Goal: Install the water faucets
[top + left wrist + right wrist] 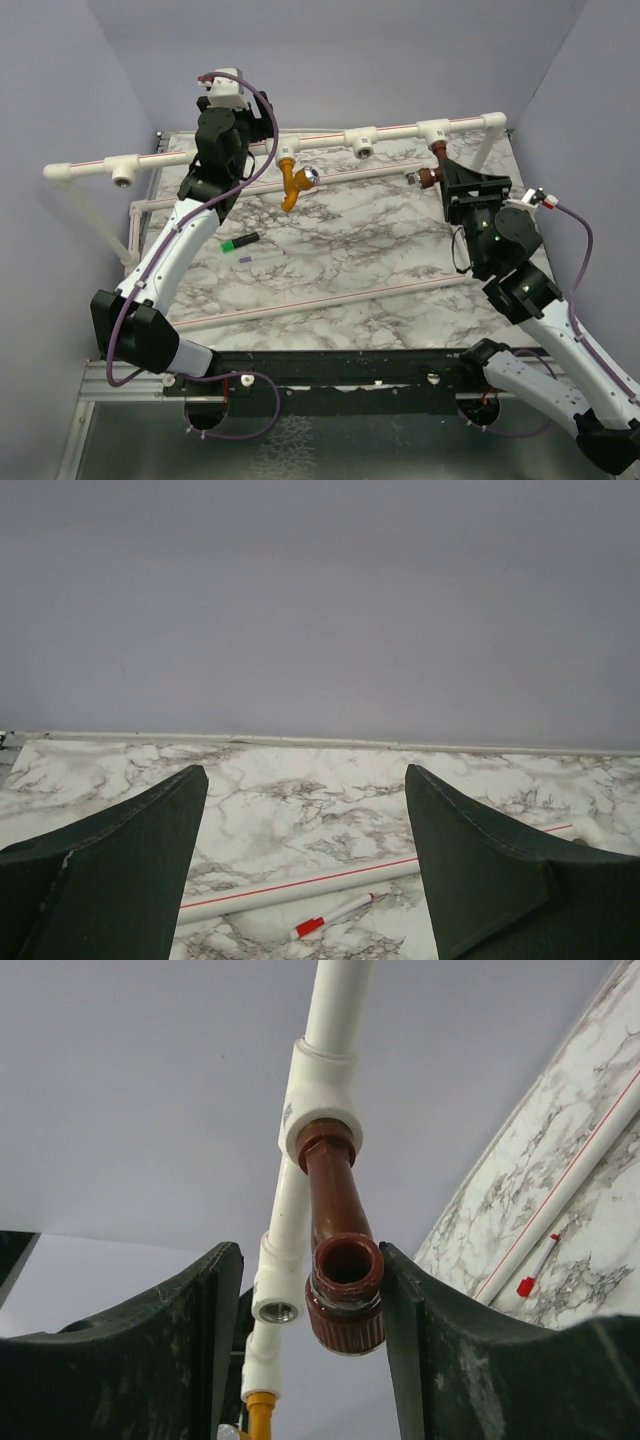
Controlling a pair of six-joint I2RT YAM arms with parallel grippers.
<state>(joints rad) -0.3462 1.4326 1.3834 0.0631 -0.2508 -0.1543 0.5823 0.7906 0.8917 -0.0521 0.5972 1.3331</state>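
**Right wrist: brown faucet [338, 1210] inside spread right gripper [308, 1260]**

It hangs from a white T-fitting [322, 1100] at frame centre, close against the frame-right finger. Top external, upper middle: the orange faucet [291, 185] hangs on the pipe [390, 131]. The left gripper [305, 772] is spread.

Rail: the rail [400, 131] runs left to right above the back of the table [330, 280].
Left faucet: the left faucet [291, 185] hangs from the rail, left of centre.
Right faucet: the right faucet [436, 160] hangs near the rail's right end, between the fingers of the right gripper [310, 1247].
Free fitting: a fitting [362, 146] sits on the rail between the faucets.
Pen: the pen [240, 241] lies on the table, before the left faucet.
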